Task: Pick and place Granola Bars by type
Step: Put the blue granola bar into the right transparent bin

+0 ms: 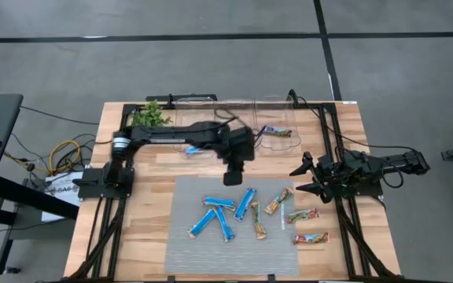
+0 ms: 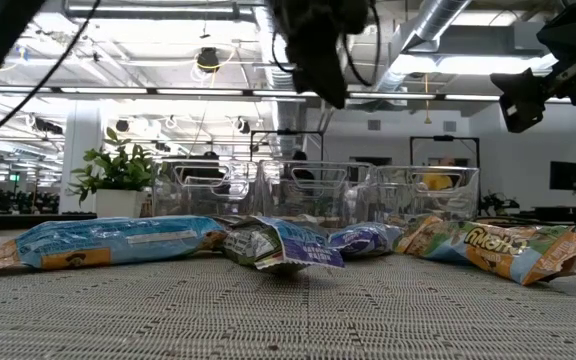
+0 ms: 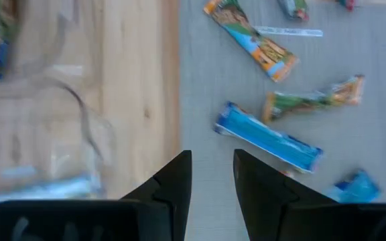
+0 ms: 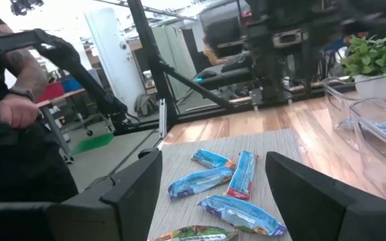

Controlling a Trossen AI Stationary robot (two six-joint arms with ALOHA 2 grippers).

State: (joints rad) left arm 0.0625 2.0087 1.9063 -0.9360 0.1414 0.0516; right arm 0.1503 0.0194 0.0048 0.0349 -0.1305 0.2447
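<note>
Several granola bars lie flat on the grey mat [image 1: 211, 255]: blue ones [image 1: 219, 202] toward its left, tan ones [image 1: 301, 214] toward its right. One blue bar [image 1: 195, 149] and one tan bar [image 1: 276, 131] lie in the clear bins at the far edge. My left gripper [image 1: 233, 177] hangs above the mat's far edge, tilted down and open, with nothing between its fingers [image 3: 179, 177]; a blue bar [image 3: 268, 137] lies just on its near side. My right gripper [image 1: 309, 177] waits open at the mat's right side, off the table top.
Three clear bins [image 1: 191, 130] [image 1: 278, 122] stand along the far edge, with a green plant [image 1: 149, 116] at the far left. Bare wood [image 1: 144, 220] lies left of the mat. A person's hand [image 4: 19, 110] shows beyond the table.
</note>
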